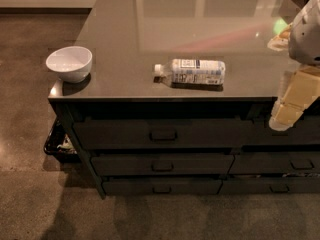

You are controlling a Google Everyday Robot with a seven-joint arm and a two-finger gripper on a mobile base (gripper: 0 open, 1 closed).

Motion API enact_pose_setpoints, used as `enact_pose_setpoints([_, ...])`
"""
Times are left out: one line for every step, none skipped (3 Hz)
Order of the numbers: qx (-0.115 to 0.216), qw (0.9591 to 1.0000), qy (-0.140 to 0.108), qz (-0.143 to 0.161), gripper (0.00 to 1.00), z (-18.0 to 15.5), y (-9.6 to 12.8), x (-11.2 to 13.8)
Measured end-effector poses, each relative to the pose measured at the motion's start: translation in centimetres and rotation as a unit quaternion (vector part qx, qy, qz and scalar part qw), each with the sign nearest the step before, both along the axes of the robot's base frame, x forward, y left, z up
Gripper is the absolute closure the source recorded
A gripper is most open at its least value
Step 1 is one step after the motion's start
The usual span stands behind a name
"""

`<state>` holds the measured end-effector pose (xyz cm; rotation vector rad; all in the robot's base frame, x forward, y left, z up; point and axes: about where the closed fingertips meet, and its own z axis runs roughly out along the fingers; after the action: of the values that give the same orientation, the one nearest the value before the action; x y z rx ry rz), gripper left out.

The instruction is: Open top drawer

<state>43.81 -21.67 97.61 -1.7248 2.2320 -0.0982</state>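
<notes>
The top drawer (125, 133) is the wide dark grey front just under the countertop, with a small rectangular loop handle (163, 134) at its centre. It looks closed, flush with the cabinet front. My gripper (283, 118) hangs at the right edge of the view on a white arm, its beige end higher than the countertop, to the right of the drawer's right end. It is well to the right of the handle and well above it, and holds nothing that I can see.
A white bowl (70, 63) stands at the countertop's (125, 29) left front corner. A plastic bottle (192, 72) lies on its side near the front edge. Shallower drawers (162, 165) sit below and at the right (280, 163). A black basket (56, 143) stands on the floor at the left.
</notes>
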Motion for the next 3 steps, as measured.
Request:
enact_pose_setpoints([0.0, 1.0, 0.0, 0.0, 0.0, 0.0, 0.0, 0.0])
enact_pose_setpoints([0.035, 0.9993, 0.008, 0.01, 0.0, -2.6, 0.8, 0.2])
enact_pose_setpoints([0.083, 0.9959, 0.021, 0.03, 0.0, -7.0, 2.6, 0.1])
